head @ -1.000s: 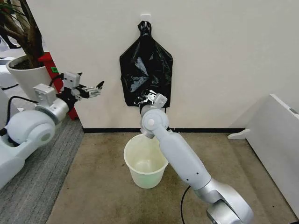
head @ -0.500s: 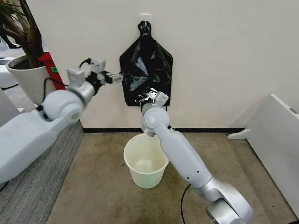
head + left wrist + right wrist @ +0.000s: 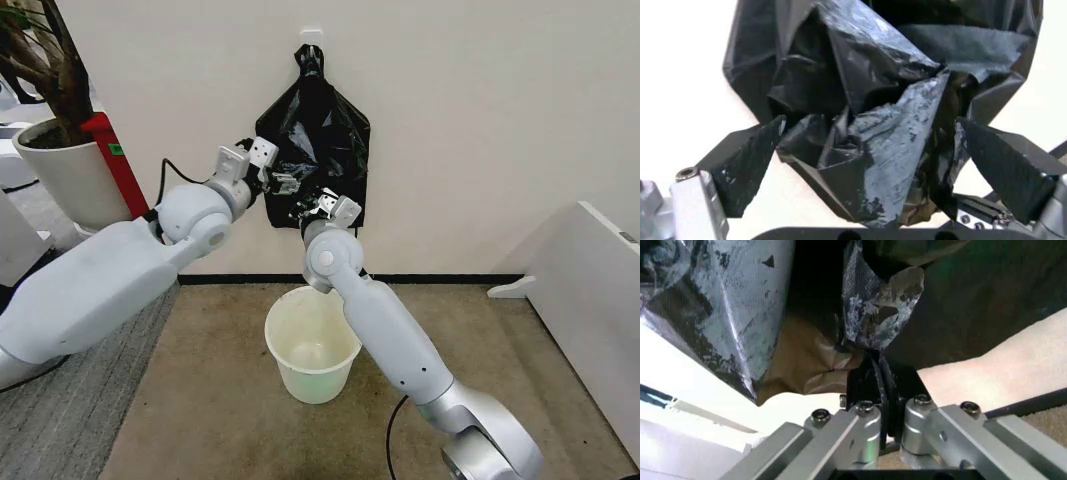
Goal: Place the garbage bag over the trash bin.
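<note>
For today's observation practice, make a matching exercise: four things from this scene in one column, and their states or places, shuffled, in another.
Things
1. bag
2. bin
3. left gripper
4. right gripper

States
A. open, fingers either side of bag folds
B. hangs on the wall
C. stands on the floor, unlined
D. shut on the bag's lower edge

Pairs: 1-B, 2-C, 3-A, 4-D

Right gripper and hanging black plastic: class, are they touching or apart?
Touching. In the right wrist view the right gripper has its jaws shut on a pinched fold of the garbage bag, with plastic running straight into the closed tips.
</note>
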You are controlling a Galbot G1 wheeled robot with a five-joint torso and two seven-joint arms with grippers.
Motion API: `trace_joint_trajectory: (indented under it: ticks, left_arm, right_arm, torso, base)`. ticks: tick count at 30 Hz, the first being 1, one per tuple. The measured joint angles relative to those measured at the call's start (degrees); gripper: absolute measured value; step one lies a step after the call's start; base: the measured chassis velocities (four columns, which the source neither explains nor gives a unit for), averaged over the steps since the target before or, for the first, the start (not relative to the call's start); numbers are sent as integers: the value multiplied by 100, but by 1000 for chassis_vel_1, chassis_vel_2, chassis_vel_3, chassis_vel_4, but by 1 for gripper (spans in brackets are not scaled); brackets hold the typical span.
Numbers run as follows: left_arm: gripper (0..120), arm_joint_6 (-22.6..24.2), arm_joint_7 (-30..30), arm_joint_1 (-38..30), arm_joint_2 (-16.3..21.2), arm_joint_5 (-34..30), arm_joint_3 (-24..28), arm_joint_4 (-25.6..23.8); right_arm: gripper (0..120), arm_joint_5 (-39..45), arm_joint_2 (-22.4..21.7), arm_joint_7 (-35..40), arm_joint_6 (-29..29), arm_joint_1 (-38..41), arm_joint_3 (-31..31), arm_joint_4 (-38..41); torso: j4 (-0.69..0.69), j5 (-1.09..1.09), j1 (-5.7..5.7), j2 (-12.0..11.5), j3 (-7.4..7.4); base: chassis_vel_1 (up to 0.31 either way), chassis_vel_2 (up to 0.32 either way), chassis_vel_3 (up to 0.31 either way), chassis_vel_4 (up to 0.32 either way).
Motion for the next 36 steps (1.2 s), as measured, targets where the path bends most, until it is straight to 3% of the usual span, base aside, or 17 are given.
trace_joint_trajectory:
  ticks: [21,30,36]
  left_arm:
    - [100,368,39,-306,-523,385,45,679]
    - [100,667,118,-365,-566,372,95,416]
    - [100,717,107,-404,-675,444,190,564]
  right_arm:
    - [0,-36,10,-84,73,-99,-4,117]
    - [0,-36,-13,-114,83,-91,12,120]
    - [0,-30,-61,-114,85,-116,14,171]
  torso:
    - [1,0,0,0,0]
    - [0,0,0,0,0]
    - [1,-1,0,1,0]
  base:
    - [0,0,0,0]
    - [0,0,0,0]
    - [0,0,0,0]
